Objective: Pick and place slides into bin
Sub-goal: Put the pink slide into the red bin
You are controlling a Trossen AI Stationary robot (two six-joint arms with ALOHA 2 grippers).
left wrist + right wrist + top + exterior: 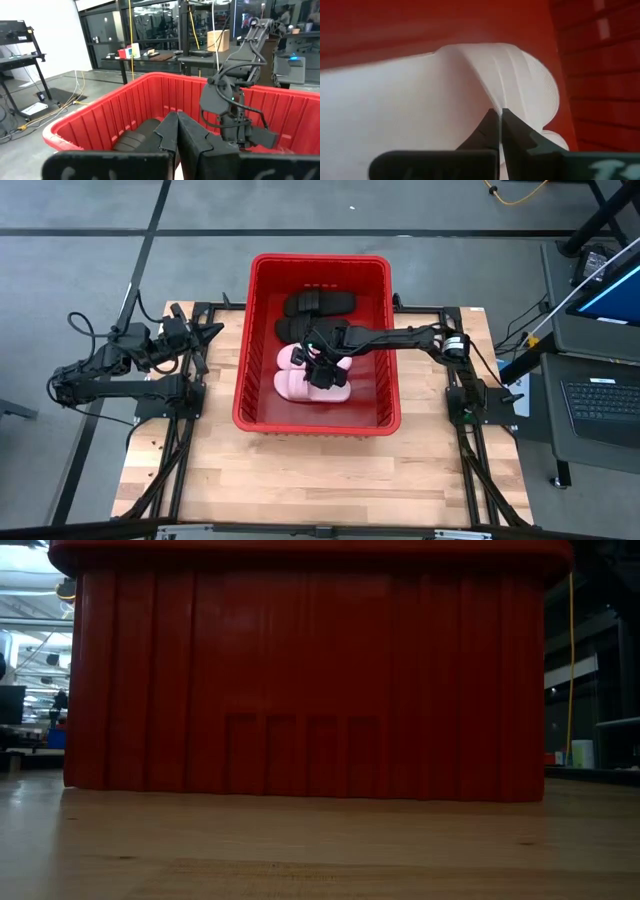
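The right gripper [322, 372] is down inside the bin [262, 320], its fingers [492, 127] pressed together just over the pink slides [300, 375]; whether they pinch the strap cannot be told, and nothing shows between them in the right wrist view, where a pale ribbed strap [510, 75] fills the picture against the red wall. Both pink slides lie side by side near the middle of the bin, and the two black slides [315, 315] lie beside them toward the bin's far end, so all four are within its walls. The right arm [400, 338] reaches in over the bin's right rim. The left gripper [205, 335] waits clenched and empty just outside the bin's left wall, pointing at it. The bin stands on the wooden table [300, 480]. No brand, label or writing can be read on anything.
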